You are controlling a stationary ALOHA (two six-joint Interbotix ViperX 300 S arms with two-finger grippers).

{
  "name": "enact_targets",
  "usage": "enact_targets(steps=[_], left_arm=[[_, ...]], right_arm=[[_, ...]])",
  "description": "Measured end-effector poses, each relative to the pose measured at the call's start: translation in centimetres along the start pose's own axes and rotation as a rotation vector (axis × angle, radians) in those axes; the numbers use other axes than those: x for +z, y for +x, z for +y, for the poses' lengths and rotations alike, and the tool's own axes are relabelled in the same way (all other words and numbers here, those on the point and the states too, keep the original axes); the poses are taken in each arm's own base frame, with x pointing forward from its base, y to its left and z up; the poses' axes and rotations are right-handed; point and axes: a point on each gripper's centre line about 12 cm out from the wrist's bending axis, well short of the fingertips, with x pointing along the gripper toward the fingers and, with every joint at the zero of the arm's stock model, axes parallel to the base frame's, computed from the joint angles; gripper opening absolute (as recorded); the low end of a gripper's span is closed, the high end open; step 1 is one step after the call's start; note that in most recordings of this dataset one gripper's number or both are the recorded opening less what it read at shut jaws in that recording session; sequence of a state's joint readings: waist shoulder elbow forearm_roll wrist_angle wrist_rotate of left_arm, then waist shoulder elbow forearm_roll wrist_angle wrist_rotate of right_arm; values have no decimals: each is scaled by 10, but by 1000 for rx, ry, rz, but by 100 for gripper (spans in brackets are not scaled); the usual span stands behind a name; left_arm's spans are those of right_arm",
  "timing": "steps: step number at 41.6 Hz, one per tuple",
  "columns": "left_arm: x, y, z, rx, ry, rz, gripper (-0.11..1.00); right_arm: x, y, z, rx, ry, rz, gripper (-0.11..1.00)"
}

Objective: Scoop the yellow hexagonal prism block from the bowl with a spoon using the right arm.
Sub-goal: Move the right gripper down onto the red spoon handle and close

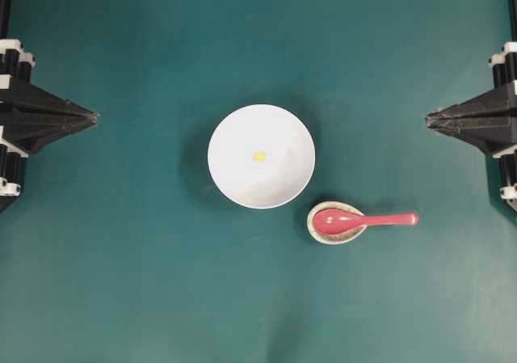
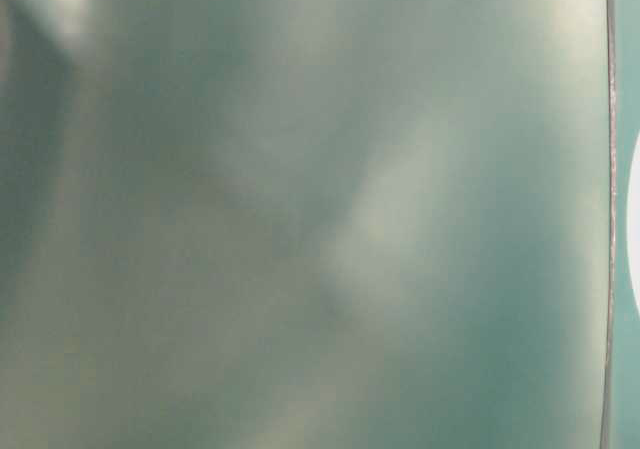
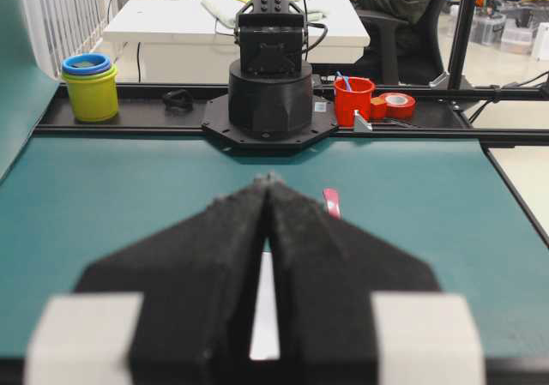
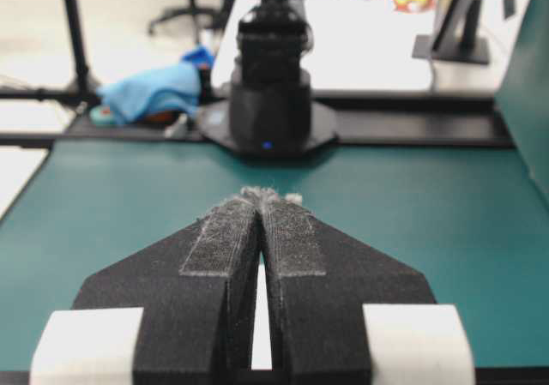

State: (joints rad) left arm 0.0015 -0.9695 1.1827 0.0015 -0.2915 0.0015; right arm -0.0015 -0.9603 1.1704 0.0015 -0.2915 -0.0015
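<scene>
Black arms [image 1: 36, 116], pointed end effector fingers [image 4: 287, 239], white fittings.

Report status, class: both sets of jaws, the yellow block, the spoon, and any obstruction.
Left gripper and right gripper: jaws shut, empty, parked at table edges. Yellow block in bowl. Spoon on its rest, handle toward right arm. Nothing in the way.

A flat teal work mat [image 1: 145, 290] covers the table, and a small speckled off-white teardrop-shaped spoon rest [image 1: 323, 232] lies on it. Beyond the mat's far edge, a yellow cup with a blue rim [image 3: 90, 87] stands at the left, while a red cup [image 3: 352, 100] and a red tape roll [image 3: 396, 105] stand together at the right. A crumpled light-blue cloth [image 4: 154, 91] lies behind the opposite edge.
</scene>
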Motion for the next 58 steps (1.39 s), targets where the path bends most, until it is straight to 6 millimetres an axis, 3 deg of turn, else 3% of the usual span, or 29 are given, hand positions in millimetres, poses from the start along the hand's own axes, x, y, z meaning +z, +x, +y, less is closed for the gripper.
enact_targets(steps=[24, 27, 32, 37, 47, 58], left_arm=[[-5, 2, 9, 45, 4, 31, -1], [-5, 2, 9, 45, 4, 29, -1], [-5, 2, 9, 45, 6, 31, -1], [-5, 2, 9, 45, 4, 29, 0], [-5, 2, 9, 45, 4, 29, -1], [-7, 2, 9, 45, 13, 45, -1]], right_arm=[[-6, 2, -2, -9, 12, 40, 1], [-11, 4, -1, -9, 18, 60, 11], [-26, 8, -2, -16, 40, 119, 38], [-42, 14, -2, -20, 48, 173, 52], [-80, 24, 5, 9, 45, 235, 51], [-114, 14, 15, 26, 86, 211, 51]])
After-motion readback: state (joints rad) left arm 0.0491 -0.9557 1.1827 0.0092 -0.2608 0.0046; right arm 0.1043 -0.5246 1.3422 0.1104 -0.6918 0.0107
